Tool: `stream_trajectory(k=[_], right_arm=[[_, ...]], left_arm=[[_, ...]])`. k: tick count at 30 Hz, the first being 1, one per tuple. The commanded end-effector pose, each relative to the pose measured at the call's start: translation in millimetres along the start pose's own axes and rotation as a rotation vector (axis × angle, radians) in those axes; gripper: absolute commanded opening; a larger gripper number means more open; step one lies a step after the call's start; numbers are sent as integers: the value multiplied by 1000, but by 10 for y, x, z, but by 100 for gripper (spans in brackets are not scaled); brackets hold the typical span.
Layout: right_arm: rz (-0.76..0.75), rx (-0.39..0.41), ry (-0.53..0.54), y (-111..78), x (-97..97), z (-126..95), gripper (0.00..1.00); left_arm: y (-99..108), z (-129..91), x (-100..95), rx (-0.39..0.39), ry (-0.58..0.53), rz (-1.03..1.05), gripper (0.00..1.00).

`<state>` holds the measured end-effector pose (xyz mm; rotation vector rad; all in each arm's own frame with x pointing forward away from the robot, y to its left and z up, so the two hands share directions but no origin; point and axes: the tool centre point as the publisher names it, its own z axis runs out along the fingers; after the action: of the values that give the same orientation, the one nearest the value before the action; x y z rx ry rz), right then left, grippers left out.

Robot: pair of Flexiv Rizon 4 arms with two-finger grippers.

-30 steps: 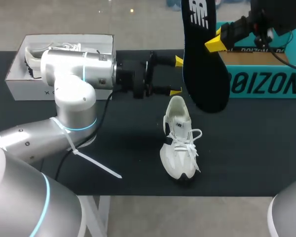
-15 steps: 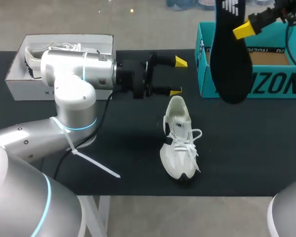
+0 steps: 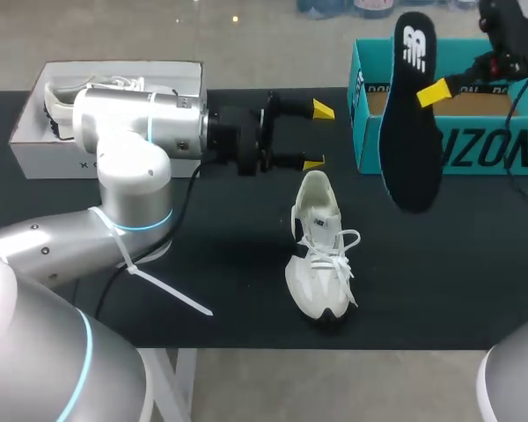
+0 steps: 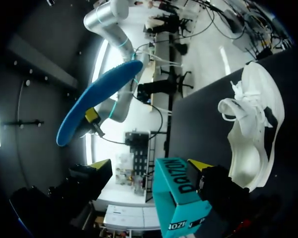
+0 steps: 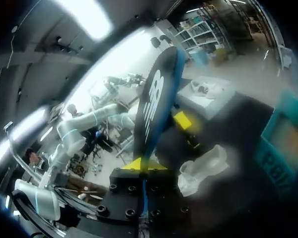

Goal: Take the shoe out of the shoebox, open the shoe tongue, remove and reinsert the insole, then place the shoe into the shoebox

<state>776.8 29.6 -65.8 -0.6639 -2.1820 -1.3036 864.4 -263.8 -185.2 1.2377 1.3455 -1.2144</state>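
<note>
A white shoe (image 3: 321, 251) lies on the black table, laces up, toe toward the front edge. Above and to its right hangs the black insole (image 3: 411, 123), with my right gripper (image 3: 431, 92) shut on its edge in front of the teal shoebox (image 3: 488, 149). In the right wrist view the insole (image 5: 159, 104) stands up from between that gripper's fingers (image 5: 146, 164), the shoe (image 5: 204, 168) below it. My left gripper (image 3: 318, 136) is open just behind the shoe's heel, holding nothing. In the left wrist view the shoe (image 4: 253, 129) lies beside the open left gripper (image 4: 149, 166), and the insole (image 4: 99, 101) shows its blue underside.
A white box (image 3: 35, 132) with another white shoe in it stands at the back left, partly hidden by my left arm (image 3: 132, 141). A white cable tie (image 3: 167, 294) hangs off that arm. The teal shoebox (image 4: 181, 198) fills the back right.
My right arm has carried the insole to the right, away from the shoe, then a little lower in front of the teal shoebox. The left arm and the shoe have stayed still.
</note>
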Motion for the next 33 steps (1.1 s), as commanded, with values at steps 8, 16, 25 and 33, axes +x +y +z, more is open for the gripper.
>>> stream_trajectory(k=[8,16,25,33], right_arm=[[112,96,90,79,-354,76,0],[182,125,83,30,-616,7,0],[240,168,103,67,-851,232,0],[276,201,123,136,-972,442,0]], left_arm=[[-6,11,8,-3,-2,2,100],[-25,16,-23,6,-3,20,100],[-101,2,-92,20,-20,65,100],[-149,-42,-165,17,-43,93,100]])
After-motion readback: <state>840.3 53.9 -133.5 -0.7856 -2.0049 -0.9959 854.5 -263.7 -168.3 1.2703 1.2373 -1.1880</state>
